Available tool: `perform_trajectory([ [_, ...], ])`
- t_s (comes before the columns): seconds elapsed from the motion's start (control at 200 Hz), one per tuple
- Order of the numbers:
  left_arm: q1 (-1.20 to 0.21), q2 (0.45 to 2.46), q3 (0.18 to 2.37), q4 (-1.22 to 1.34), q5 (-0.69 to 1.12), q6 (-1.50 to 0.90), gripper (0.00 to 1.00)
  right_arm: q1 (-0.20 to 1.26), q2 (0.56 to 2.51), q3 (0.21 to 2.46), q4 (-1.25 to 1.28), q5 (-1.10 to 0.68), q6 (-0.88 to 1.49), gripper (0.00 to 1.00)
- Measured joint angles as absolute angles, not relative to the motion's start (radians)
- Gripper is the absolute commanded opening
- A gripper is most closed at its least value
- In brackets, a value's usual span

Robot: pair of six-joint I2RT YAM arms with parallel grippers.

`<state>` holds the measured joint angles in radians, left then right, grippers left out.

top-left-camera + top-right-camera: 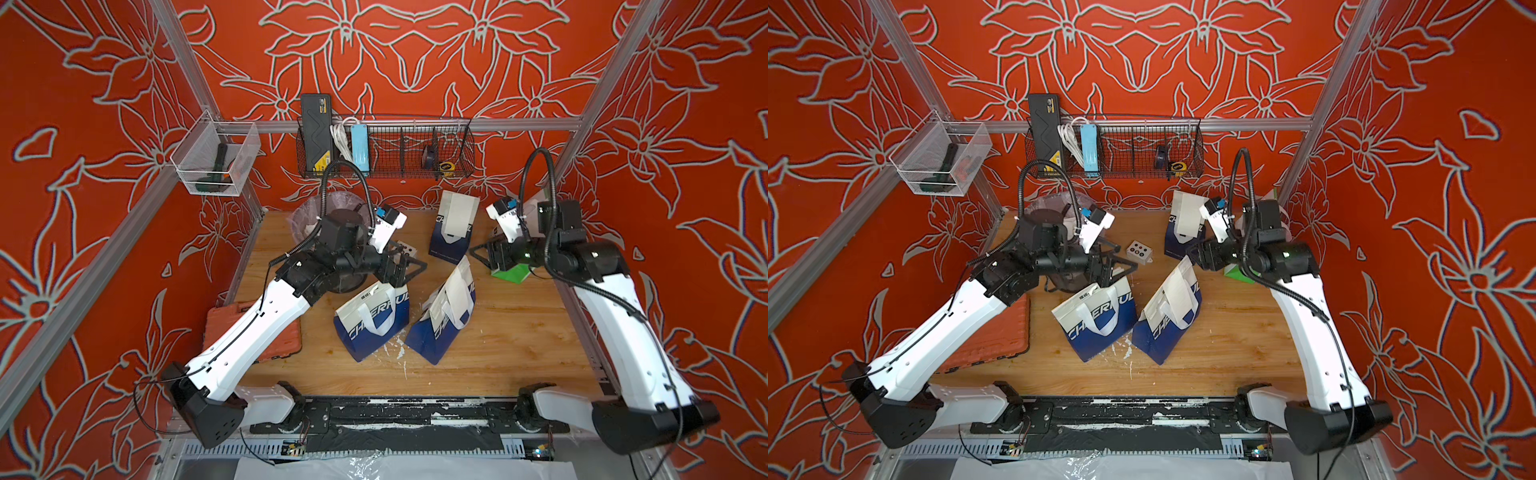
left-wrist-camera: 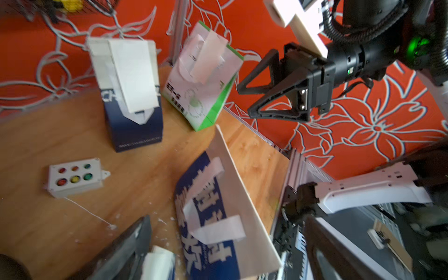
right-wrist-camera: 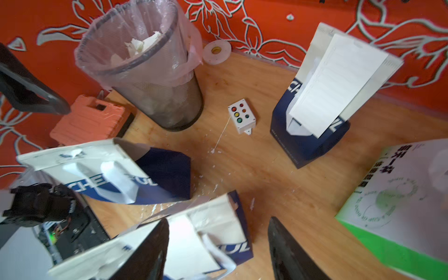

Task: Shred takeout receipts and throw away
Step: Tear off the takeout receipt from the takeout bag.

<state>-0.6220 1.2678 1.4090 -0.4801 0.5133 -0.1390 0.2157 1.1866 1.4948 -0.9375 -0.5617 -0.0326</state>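
Three receipts sit on the bags. With the back wall as 12 on the table (image 1: 519,340), the back receipt (image 3: 339,84) hangs down the face of the back bag (image 1: 446,249) at 12 to 1. The centre receipt (image 3: 186,242) lies on the leaning bag (image 1: 432,332), just off the middle toward 4. A third receipt (image 2: 206,53) curls off the green bag (image 1: 513,275) at 2 to 3. The left bag (image 1: 370,328), just off the middle toward 8, shows no slip that I can see.

The right gripper (image 2: 244,100) hovers between the back bag and the leaning one, jaws parted and empty. Its wrist view looks down on the centre receipt, so I judge that slip is next. The left gripper (image 1: 1129,258) hangs over the left bag's top edge, jaws spread wide, holding nothing.

To do it well, come down on a free edge of the slip and pinch paper alone, clear of the ribbon handle (image 3: 214,252) beside it. The bag looks light and already leans, so a pull will likely drag it unless the other gripper pins it or takes the slip's opposite edge. Peel along the bag face rather than straight up.

Tear with the two grippers pulling apart, over the bin (image 3: 157,97) at 10 to 11, which holds crumpled paper (image 3: 143,44). Scraps (image 1: 400,351) already litter the wood toward 6. The button box (image 1: 1140,252) near 12 sits on the way to the bin, so carry high
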Motion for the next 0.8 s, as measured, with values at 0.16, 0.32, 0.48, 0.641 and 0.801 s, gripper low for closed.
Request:
perform_trajectory([
  [0.16, -0.741, 1.247, 1.376, -0.518, 0.433, -0.172, 0.94, 0.216, 1.069, 1.37, -0.949, -0.648, 0.041, 0.65],
  [0.32, -0.841, 1.289, 1.377, -0.535, 0.347, -0.186, 0.85, 0.216, 1.038, 1.249, -0.911, -0.728, 0.114, 0.63],
  [0.48, -0.893, 1.372, 1.408, -0.558, 0.279, -0.173, 0.75, 0.216, 1.039, 1.156, -0.844, -0.791, 0.166, 0.63],
  [0.641, -0.904, 1.436, 1.429, -0.593, 0.24, -0.151, 0.58, 0.216, 1.039, 1.101, -0.789, -0.82, 0.188, 0.63],
  [0.801, -0.904, 1.462, 1.458, -0.642, 0.217, -0.141, 0.29, 0.216, 1.039, 1.056, -0.702, -0.855, 0.227, 0.62],
])
